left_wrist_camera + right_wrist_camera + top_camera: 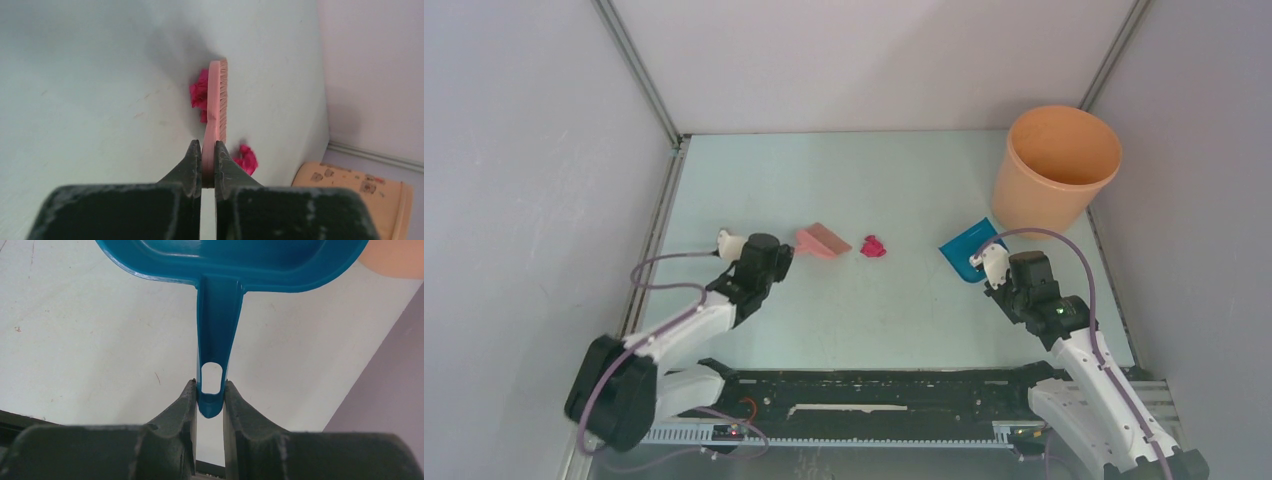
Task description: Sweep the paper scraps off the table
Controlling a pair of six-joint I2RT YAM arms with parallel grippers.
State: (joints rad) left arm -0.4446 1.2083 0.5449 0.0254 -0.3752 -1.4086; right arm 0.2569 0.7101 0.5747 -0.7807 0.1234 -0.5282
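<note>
From above, paper scraps (874,246) are seen on the table (754,190), just beside the pink brush (821,241). At the left wrist, the left gripper (208,150) is seen clamped on that brush. At the right wrist, the right gripper (210,392) is pinched tight on the dustpan (220,315) handle.

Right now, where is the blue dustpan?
In the top view, the dustpan is at the right of the table, held by the right gripper, just in front of the orange bucket.

Two paper scraps (200,95), one brush (218,100), dustpan (220,330), bucket (1056,165)
</note>
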